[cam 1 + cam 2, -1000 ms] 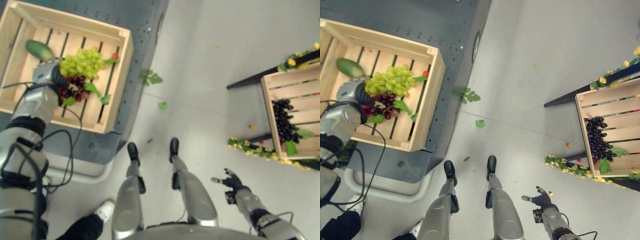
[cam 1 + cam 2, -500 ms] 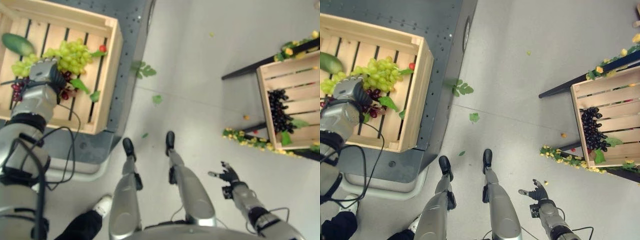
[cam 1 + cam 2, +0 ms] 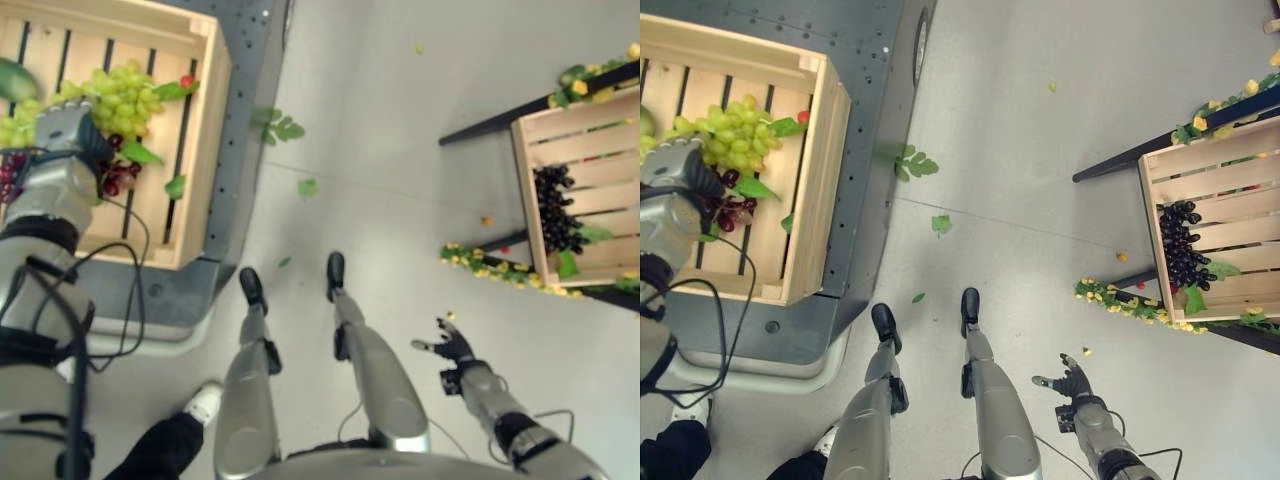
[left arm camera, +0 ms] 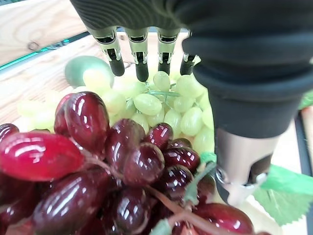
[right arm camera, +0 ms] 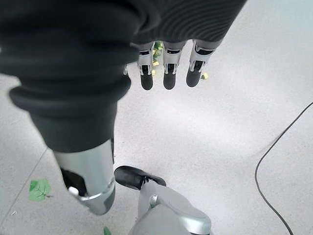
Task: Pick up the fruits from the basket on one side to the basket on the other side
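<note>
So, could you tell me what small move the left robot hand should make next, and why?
Probably lower and curl its fingers round a bunch: the left robot hand hovers with straight fingers just over the green grape bunch and dark red grape bunch in the slatted wooden crate, gripping nothing yet.

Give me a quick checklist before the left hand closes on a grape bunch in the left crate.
1. Left hand over the fruit: ok, its straight fingers hang above the green grapes, with the red grapes nearer the wrist.
2. Left hand free of any load: ok, nothing is held.
3. Which bunch the fingers would catch: cannot tell, since the two bunches lie against each other.
4. Right hand free: ok, open over bare floor.
5. Room in the right crate: ok, the dark grapes take up one part and bare slats show beside them.
6. Path between the crates: cannot tell, loose leaves lie on the floor.
</note>
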